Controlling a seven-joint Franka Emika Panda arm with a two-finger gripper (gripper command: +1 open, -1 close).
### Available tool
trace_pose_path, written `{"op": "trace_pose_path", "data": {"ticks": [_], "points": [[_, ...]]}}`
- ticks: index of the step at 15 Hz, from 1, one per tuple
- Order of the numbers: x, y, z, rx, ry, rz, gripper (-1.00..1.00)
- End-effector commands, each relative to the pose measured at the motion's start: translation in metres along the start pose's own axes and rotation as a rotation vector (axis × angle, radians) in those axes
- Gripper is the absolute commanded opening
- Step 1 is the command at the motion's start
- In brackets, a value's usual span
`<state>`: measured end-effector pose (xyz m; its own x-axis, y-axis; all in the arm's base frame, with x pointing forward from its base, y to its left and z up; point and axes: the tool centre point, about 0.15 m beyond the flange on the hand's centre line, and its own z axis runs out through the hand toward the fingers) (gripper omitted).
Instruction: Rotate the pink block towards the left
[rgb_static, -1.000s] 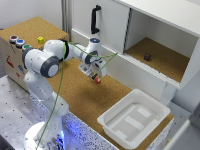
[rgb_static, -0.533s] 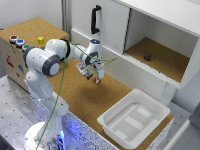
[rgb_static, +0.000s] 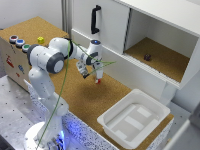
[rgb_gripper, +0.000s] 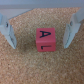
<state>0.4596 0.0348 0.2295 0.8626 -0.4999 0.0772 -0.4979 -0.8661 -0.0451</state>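
The pink block (rgb_gripper: 44, 40) is showing smooth, matt faces with dark printed letters. The table top (rgb_static: 107, 95) is looking like rough, grainy cork. The white tray (rgb_static: 131, 120) is appearing as smooth plastic, and the fingers (rgb_gripper: 8, 31) are looking pale and smooth.

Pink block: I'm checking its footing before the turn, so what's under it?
The pink block sits on cork board, between the open gripper's fingers. Its underside is hidden.

The pink block (rgb_gripper: 44, 40) bears dark letters on two adjoining faces. They read "A" above "L". Nothing else is legible.
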Motion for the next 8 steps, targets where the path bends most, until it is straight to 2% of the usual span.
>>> {"op": "trace_pose_path", "data": {"ticks": [1,2,5,8], "points": [[0.0264,-0.0020,0.0219,-0.021,-0.015,0.025,1.00],[0.0275,-0.0007,0.0243,-0.034,-0.003,0.008,-1.00],[0.0299,-0.0014,0.0237,-0.038,0.034,-0.035,-1.00],[0.0311,-0.0031,0.0242,-0.035,0.045,-0.065,-1.00]]}}
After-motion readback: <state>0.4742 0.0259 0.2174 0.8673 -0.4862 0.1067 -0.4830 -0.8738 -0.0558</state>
